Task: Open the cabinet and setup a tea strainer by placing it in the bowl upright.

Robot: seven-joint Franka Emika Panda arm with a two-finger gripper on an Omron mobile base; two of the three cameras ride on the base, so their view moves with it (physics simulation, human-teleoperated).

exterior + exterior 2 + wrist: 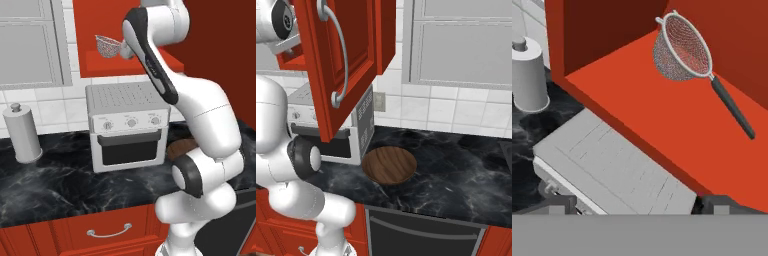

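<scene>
In the left base view the bright red wall cabinet [131, 64] stands open, and the small silver wire-mesh tea strainer [106, 45] rests on its red bottom shelf, above the white toaster oven [129, 126]. The white arm reaches up toward that shelf, likely so the tool can approach the strainer from the front. A grey paper towel roll on a knobbed holder [21, 132] stands on the black marbled worktop [60, 182], well apart from the oven, against a white tiled wall. A red drawer with a curved silver handle [108, 231] sits below.

In the right base view the cabinet's red door with its long silver bar handle [337, 55] hangs swung outward over the oven. The wide, shallow dark brown wooden bowl [389, 165] sits empty on the worktop just beside the oven, so the placing step is not yet done. Grey panelled wall cabinets [461, 42] hang above.

In the hand view the strainer lies tilted on the shelf, mesh basket away and dark handle [732, 108] pointing toward the camera, a convenient part to grasp. The tool [632, 206] is spread wide, released, holding nothing, its dark tips well short of the strainer.
</scene>
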